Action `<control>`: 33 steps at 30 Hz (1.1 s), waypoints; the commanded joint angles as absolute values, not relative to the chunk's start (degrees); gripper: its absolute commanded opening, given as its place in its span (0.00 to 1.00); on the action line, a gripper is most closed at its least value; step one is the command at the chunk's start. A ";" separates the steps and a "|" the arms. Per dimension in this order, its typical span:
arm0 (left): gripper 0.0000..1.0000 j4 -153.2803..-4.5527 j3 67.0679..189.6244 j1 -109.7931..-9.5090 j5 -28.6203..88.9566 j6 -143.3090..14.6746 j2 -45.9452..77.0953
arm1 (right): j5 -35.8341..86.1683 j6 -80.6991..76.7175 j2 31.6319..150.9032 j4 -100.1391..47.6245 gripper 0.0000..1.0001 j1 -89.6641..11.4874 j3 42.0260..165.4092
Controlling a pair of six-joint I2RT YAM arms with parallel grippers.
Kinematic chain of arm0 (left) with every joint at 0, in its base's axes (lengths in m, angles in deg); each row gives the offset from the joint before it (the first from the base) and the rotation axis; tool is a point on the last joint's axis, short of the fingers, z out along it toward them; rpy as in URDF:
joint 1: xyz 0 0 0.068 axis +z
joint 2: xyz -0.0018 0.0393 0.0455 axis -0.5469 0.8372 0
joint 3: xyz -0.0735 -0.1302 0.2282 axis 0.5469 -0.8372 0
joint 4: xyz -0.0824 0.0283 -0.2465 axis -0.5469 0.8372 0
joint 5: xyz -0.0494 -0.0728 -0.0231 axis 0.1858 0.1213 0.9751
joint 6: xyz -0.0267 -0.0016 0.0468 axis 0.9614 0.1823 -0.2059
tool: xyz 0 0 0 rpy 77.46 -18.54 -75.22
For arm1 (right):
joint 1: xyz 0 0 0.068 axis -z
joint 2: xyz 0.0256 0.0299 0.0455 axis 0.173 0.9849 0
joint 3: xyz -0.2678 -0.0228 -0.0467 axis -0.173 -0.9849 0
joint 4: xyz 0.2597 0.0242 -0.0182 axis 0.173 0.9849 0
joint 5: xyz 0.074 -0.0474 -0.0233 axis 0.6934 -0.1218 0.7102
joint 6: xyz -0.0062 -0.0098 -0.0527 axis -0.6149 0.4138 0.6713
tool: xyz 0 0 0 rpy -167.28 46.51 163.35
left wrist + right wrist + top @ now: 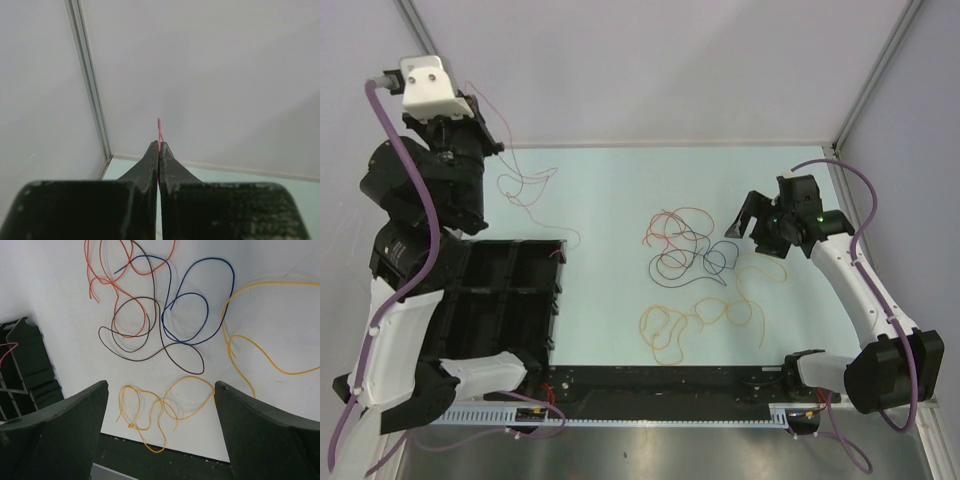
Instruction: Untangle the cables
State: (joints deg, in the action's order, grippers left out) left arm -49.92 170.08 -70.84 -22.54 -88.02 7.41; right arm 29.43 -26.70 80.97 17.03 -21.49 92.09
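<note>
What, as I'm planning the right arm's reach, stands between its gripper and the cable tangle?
Nothing visible does. The right gripper hangs open over the table, and the blue cable, brown cable and yellow cable lie uncovered ahead of it.

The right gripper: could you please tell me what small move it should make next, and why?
Probably lower onto the dark blue cable: the right gripper hangs open above the tangle, while the left gripper is shut on a red cable.
</note>
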 commanded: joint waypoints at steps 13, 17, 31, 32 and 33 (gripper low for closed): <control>0.00 -50.01 160.40 -64.79 -21.08 -81.96 0.90 | 30.18 -26.73 81.91 18.24 0.91 -22.88 94.53; 0.00 -48.87 169.17 -64.79 -16.95 -80.30 4.15 | 30.36 -26.99 82.26 17.62 0.91 -22.88 94.44; 0.00 -51.15 189.59 -64.79 -13.51 -82.66 10.57 | 30.88 -27.78 83.31 16.22 0.91 -22.97 94.53; 0.00 -51.24 189.68 -64.79 -13.34 -82.66 10.48 | 30.89 -27.78 83.22 16.21 0.91 -22.88 94.53; 0.00 -51.50 189.86 -64.71 -12.55 -82.58 10.39 | 30.97 -27.87 83.31 15.95 0.91 -22.88 94.53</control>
State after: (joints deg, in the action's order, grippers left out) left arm -49.48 188.36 -65.14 -13.99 -81.11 10.23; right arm 30.08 -26.77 83.05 17.64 -22.63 92.20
